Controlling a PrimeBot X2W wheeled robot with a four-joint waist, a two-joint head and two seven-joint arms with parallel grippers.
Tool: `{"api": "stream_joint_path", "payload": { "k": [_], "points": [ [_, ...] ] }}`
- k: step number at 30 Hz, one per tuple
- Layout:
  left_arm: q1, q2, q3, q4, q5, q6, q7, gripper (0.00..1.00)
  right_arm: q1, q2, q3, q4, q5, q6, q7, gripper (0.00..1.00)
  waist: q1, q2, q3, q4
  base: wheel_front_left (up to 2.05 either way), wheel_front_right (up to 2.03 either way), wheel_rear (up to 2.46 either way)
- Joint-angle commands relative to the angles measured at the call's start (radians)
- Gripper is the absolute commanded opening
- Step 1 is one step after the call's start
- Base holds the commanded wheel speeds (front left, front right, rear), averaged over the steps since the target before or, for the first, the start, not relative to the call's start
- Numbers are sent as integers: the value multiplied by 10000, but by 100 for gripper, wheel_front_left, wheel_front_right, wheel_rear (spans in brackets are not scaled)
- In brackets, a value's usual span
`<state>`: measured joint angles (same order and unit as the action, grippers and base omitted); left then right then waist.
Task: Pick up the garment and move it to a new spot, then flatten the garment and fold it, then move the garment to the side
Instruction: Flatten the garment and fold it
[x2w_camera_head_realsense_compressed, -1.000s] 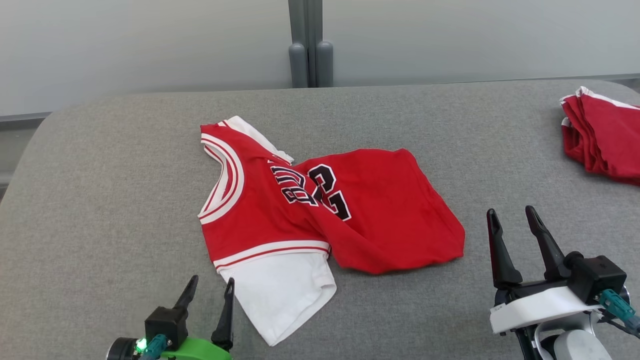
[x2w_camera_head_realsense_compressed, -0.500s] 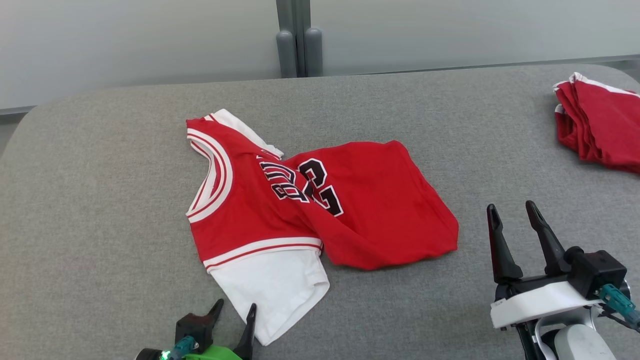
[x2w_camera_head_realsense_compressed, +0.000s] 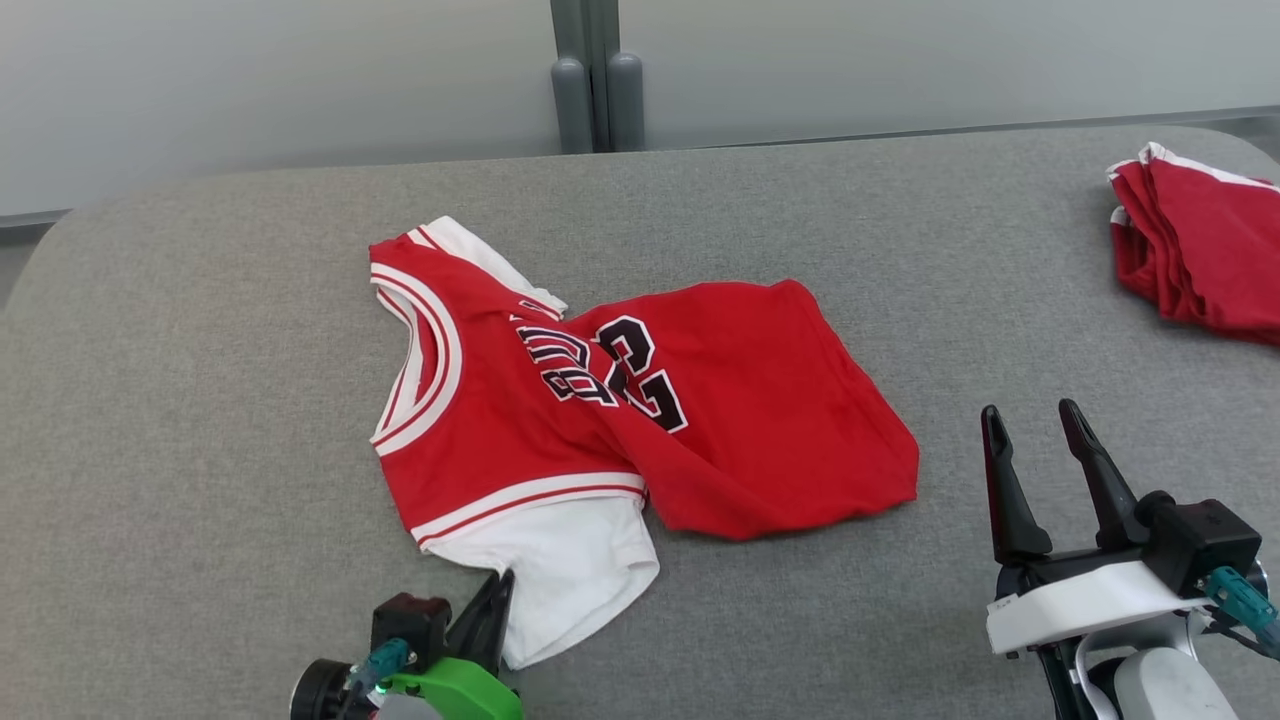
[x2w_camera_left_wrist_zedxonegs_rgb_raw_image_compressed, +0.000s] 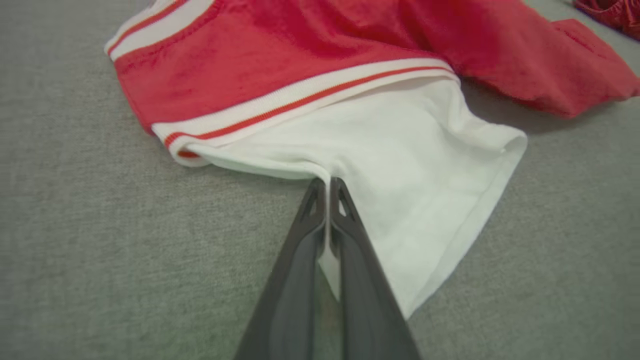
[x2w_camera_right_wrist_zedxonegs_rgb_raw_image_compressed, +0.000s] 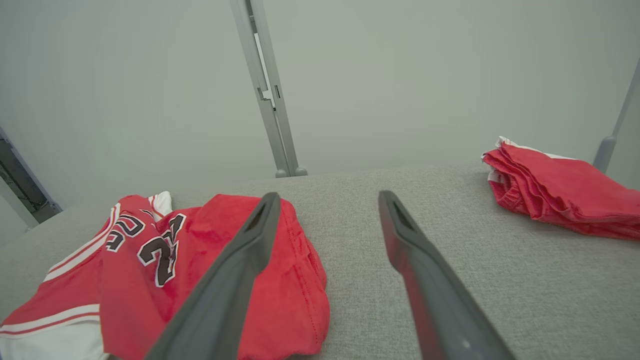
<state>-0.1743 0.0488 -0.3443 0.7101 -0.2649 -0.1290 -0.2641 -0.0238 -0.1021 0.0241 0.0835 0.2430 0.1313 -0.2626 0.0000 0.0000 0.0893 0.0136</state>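
The garment (x2w_camera_head_realsense_compressed: 760, 420), a red jersey with black lettering, white trim and white sleeves, lies crumpled and twisted in the middle of the grey padded table (x2w_camera_head_realsense_compressed: 200, 400). Its near white sleeve (x2w_camera_head_realsense_compressed: 570, 560) points toward me. My left gripper (x2w_camera_head_realsense_compressed: 497, 600) is shut on that sleeve's near left edge. In the left wrist view, the left gripper (x2w_camera_left_wrist_zedxonegs_rgb_raw_image_compressed: 327, 182) pinches a fold of the white sleeve (x2w_camera_left_wrist_zedxonegs_rgb_raw_image_compressed: 410, 165) below the red body of the garment (x2w_camera_left_wrist_zedxonegs_rgb_raw_image_compressed: 280, 75). My right gripper (x2w_camera_head_realsense_compressed: 1035, 420) stands open above bare table, right of the garment. In the right wrist view, the right gripper (x2w_camera_right_wrist_zedxonegs_rgb_raw_image_compressed: 325, 200) is empty, with the garment (x2w_camera_right_wrist_zedxonegs_rgb_raw_image_compressed: 295, 300) at lower left.
A stack of folded red garments (x2w_camera_head_realsense_compressed: 1210, 260) lies at the table's far right edge, also seen from the right wrist as a red stack (x2w_camera_right_wrist_zedxonegs_rgb_raw_image_compressed: 555, 190). A grey post (x2w_camera_head_realsense_compressed: 597, 90) stands against the pale wall behind the table. Bare grey surface surrounds the jersey.
My left gripper moved forward and right to the white sleeve and shut on its edge, drawing the cloth in slightly. The right gripper stayed open in place. The camera shifted a little.
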Motion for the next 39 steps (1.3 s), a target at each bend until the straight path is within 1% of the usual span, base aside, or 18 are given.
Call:
{"api": "stream_joint_path", "payload": {
  "k": [1,9,16,21,26,27,28,29,33,39],
  "points": [
    [-68,75,164,-173,-104,33,2,0,103,21,-32,-26,-26,-14,-29,100,0,0,-32,104,0,0,0],
    [330,586,1055,-1204,-246,393,1,0,213,31,-213,50,-12,-14,-29,100,0,0,-101,496,0,0,0],
    [1167,1035,1733,-1917,-515,757,1,0,358,-5,-447,258,31,-14,-29,100,0,0,-72,762,0,0,0],
    [1755,1103,1892,-2183,-746,888,30,0,356,-18,-521,412,13,-14,-29,100,0,0,-41,868,0,0,0],
    [2028,1083,1853,-2498,-714,1078,87,0,339,-32,-537,597,-11,-14,-29,100,0,0,-44,939,0,0,0],
    [2016,1056,1825,-2594,-664,1127,80,50,325,-44,-530,634,3,-14,-29,100,0,0,-50,948,0,0,0],
    [1986,1043,1803,-2693,-602,1165,69,96,317,-49,-519,665,12,-14,-29,100,0,0,-63,951,0,0,0],
    [1933,1059,1808,-2760,-575,1203,50,100,309,-53,-498,695,23,-14,-29,100,0,0,-76,947,0,0,0],
    [1721,956,1851,-3193,-392,1216,-6,100,276,-57,-407,794,0,-14,-29,100,0,0,-139,901,0,0,0],
    [1735,700,2384,-4449,105,1243,-7,100,274,-158,-343,841,52,-14,-29,100,0,0,-261,806,0,0,0]
  ]
}}
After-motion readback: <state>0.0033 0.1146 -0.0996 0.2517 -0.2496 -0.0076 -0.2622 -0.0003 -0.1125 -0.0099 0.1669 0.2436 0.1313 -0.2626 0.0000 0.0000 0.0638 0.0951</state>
